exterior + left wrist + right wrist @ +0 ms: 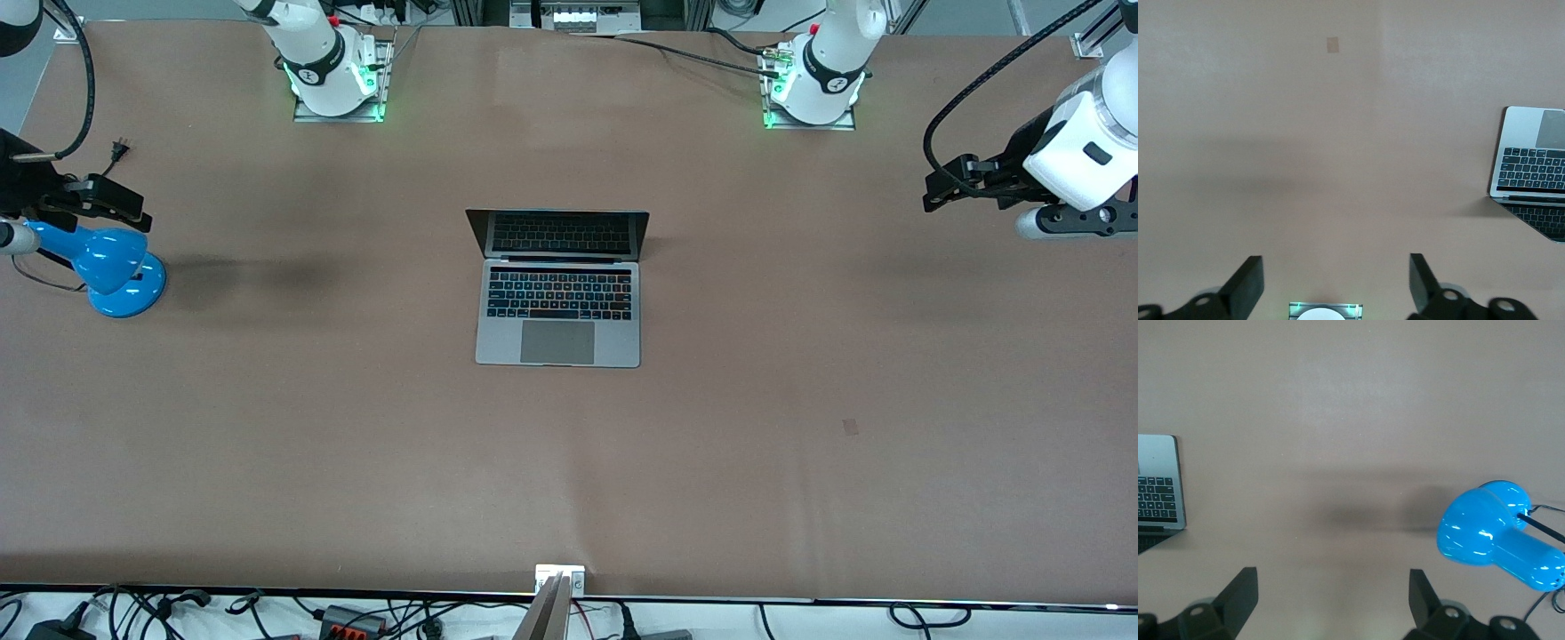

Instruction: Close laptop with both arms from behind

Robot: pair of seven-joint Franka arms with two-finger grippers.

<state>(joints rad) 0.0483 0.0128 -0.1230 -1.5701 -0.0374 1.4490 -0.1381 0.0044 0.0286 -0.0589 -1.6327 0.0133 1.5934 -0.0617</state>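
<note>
Your laptop (558, 289) sits open near the middle of the desk (356, 444), its screen tilted up on the edge toward the robot bases and its keyboard and trackpad toward the front camera, so the lid's back faces the arms, which suits a push from the hinge side. Neither arm is near it yet. Your left gripper (944, 188) hangs high over the left arm's end of the desk, well apart from the laptop; in the left wrist view its fingers (1248, 283) are spread wide with bare desk between them, and the laptop shows only at the edge of that view. Your right gripper (116, 206) hangs over the right arm's end of the desk, high above bare desk, with a blue desk lamp (116, 267) off to its outer side; its fingers (1241, 593) are also spread and hold nothing. The lamp is not in the way: it sits on the side away from the laptop, so you would not need to lift clear of it before swinging in. Judging from this, closing has not begun; both arms would need to travel inward to the top edge of the screen.
</note>
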